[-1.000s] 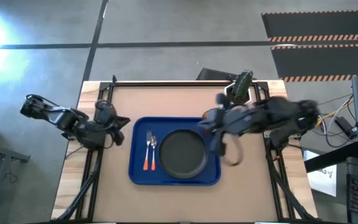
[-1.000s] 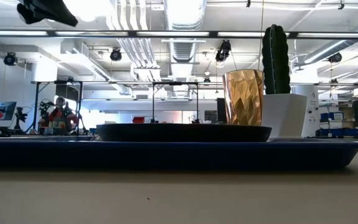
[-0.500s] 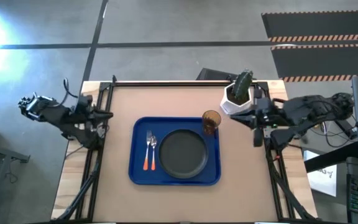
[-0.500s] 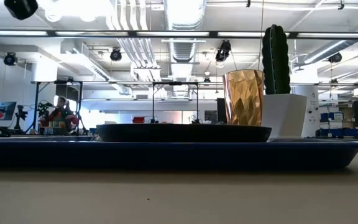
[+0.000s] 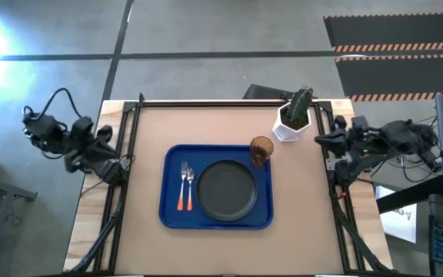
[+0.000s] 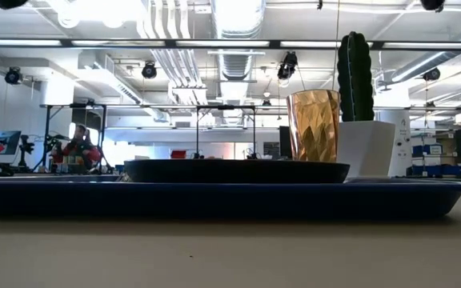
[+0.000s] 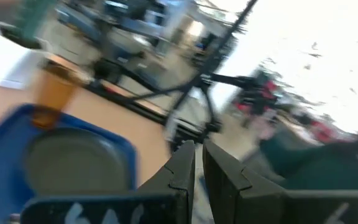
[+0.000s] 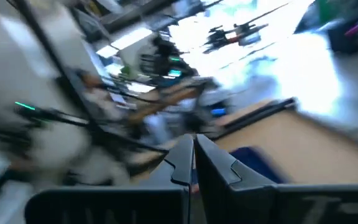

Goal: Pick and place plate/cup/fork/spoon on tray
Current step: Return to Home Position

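Observation:
The blue tray (image 5: pixel 171 217) lies in the middle of the table. The black plate (image 5: pixel 227 189) rests flat on it, right of centre. In the tray's far right corner the amber cup (image 5: pixel 261 150) stands upright. The fork and spoon (image 5: pixel 185 187) lie side by side on the tray's left part, orange handles toward the near edge. My left gripper (image 5: pixel 104 138) hangs shut above the table's left edge, and its wrist view shows the fingers (image 7: pixel 197 158) closed on nothing. At the table's right edge my right gripper (image 5: pixel 319 141) is shut and empty (image 8: pixel 193 148).
A white pot with a green cactus (image 5: pixel 294 119) stands on the table just beyond the tray's far right corner, close to the cup and to my right gripper. Black arm frames (image 5: pixel 121 192) run along both side edges. Bare tabletop (image 5: pixel 206 123) lies beyond the tray.
My right gripper has drawn back from above the tray's far right corner to the table's right edge, coming down as it went. My left gripper has pulled away from the tray, back above the table's left edge. Cup, plate, fork and spoon have stayed in place.

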### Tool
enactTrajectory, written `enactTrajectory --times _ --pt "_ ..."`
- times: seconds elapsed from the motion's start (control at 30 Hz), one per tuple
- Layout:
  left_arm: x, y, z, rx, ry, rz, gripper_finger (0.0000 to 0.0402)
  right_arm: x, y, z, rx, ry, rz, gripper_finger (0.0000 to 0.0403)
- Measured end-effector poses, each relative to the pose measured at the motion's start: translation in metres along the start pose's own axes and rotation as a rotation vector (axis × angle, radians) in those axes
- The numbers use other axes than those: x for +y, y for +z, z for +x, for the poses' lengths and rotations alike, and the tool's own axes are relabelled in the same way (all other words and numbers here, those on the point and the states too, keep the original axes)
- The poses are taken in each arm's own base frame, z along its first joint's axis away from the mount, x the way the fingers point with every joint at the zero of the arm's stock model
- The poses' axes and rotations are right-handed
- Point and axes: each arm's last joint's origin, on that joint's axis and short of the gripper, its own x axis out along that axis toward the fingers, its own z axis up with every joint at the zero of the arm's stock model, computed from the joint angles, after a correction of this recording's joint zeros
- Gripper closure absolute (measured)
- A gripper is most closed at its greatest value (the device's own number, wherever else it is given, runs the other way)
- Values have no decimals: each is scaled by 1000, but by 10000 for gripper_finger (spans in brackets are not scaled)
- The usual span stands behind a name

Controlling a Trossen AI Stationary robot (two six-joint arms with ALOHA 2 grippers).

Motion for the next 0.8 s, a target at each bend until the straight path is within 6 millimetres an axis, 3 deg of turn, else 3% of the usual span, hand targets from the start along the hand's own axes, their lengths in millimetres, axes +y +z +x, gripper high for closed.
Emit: enactTrajectory --times 0.1,0.2,0.3,0.43,0.53,0.6,0.7,0.8 --pt "0 -1 -4 1 -52 -21 387 -2 -6 -6 30 96 133 394" --pt "5 -8 0 11 -33 93 387 0 -22 -3 128 290 8 394" --pt "10 -20 7 28 -84 217 387 7 -28 -3 30 595 -52 394" --pt "17 -41 13 9 -295 339 387 5 -51 -6 -110 899 -116 394" --pt "25 -58 16 -44 -440 389 387 -4 -78 -4 -128 942 -55 394" --pt "30 -72 29 15 -471 411 387 -10 -96 -2 -148 959 -20 394" --pt "29 -77 37 1 -575 441 387 -17 -115 -4 -231 1033 -5 394" --pt "36 -90 47 13 -572 489 387 -24 -133 -4 -277 1062 -12 394"
